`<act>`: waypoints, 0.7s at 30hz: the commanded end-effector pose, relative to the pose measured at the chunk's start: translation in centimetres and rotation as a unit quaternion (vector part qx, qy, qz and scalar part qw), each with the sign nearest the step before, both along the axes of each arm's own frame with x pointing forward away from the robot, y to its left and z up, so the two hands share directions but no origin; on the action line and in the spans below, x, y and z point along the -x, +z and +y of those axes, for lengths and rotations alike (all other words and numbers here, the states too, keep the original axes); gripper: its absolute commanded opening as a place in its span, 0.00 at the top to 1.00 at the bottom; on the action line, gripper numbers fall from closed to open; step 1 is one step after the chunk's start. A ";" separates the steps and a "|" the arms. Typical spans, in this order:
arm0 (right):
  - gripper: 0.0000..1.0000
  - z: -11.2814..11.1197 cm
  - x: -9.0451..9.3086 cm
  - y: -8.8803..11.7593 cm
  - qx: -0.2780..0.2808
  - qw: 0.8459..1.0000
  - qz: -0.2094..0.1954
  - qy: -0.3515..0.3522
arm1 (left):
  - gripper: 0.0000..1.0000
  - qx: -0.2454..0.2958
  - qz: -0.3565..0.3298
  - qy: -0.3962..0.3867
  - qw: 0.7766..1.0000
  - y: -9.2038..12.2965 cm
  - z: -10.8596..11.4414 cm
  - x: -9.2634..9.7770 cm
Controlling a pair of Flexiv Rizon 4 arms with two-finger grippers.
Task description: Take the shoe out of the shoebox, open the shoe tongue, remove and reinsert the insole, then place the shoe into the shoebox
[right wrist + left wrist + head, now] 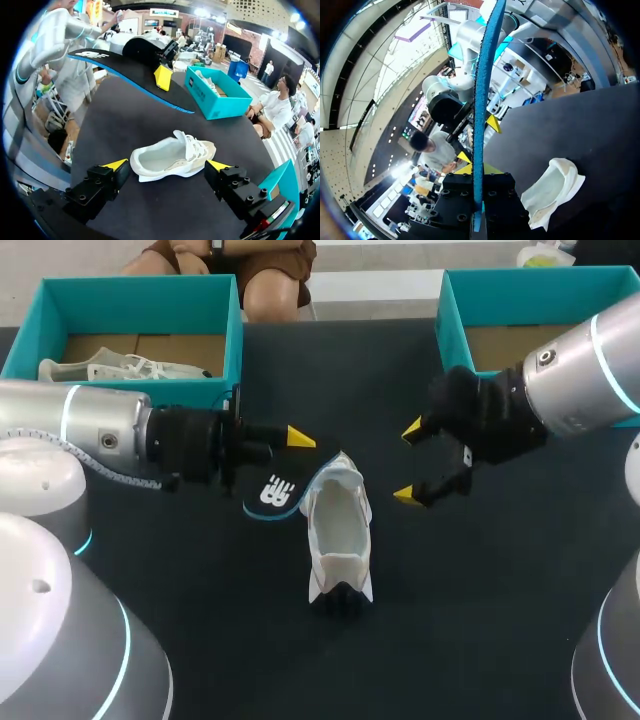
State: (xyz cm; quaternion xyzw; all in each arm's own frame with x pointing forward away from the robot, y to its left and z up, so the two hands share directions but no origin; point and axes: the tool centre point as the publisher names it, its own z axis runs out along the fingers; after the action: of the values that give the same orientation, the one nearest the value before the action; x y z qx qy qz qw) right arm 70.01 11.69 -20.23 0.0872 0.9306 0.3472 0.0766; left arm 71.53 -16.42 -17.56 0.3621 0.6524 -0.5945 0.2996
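- The left gripper [290, 450] is clamped on the insole [270, 492]. In the left wrist view the insole's blue edge [481, 115] runs straight up from between the black fingers of the gripper [479, 172].
- The insole is black with a blue rim and a white mark on its face. It is held off the desk [480, 620], just beside the white shoe [338, 540] on that shoe's left.
- In the right wrist view the insole [130, 75] hangs above the desk, beyond the shoe, with one yellow tip of the left gripper [162, 77] against it.
- The right gripper [410, 462] has its fingers wide apart and holds nothing. It sits to the right of the shoe and clear of it.
- In its own wrist view the right gripper [166, 165] frames the shoe [172, 157], which lies ahead of the two yellow tips and is not pinched by them.
- The shoe rests on its sole near the middle of the desk, opening upward, outside both boxes. The left wrist view shows it [550, 190] lying beside that gripper.
- The left shoebox [225, 330], teal, stands at the far left of the desk with a second shoe [120, 368] inside.
- The right shoebox [450, 310], also teal, stands at the far right, partly behind the right arm.
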 end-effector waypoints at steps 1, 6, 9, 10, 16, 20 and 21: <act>0.00 0.1 0.0 0.0 0.001 1.000 0.000 -0.001 | 1.00 -0.001 0.000 0.001 1.000 0.0 0.0 0.1; 0.00 0.2 -0.2 -1.3 0.031 0.999 -0.020 0.023 | 1.00 0.002 0.009 -0.004 1.000 -0.1 0.2 0.4; 0.00 0.0 -0.1 -2.9 0.055 0.998 -0.020 0.032 | 1.00 0.035 0.036 -0.007 0.999 0.8 0.9 1.7; 0.00 -0.1 0.0 -3.3 0.059 0.997 -0.026 0.033 | 1.00 0.038 0.044 -0.006 0.998 1.1 1.2 2.1; 0.00 -0.5 0.0 -5.2 0.064 0.997 -0.022 0.035 | 1.00 0.055 0.096 -0.022 0.994 1.2 1.5 3.8; 0.00 -0.5 -0.6 -6.3 0.063 0.996 -0.033 0.056 | 1.00 0.058 0.119 -0.027 0.991 0.2 0.9 5.1; 0.00 -0.4 -0.7 -6.6 0.059 0.996 -0.039 0.062 | 1.00 0.064 0.127 -0.030 0.989 -0.1 0.6 5.5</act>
State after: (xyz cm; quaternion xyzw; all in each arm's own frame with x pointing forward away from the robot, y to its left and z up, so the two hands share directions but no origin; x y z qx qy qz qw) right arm 70.02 10.69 -25.65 0.0199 0.9524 0.2886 0.0965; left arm 67.00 -15.43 -16.98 0.2913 0.6368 -0.6802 0.2168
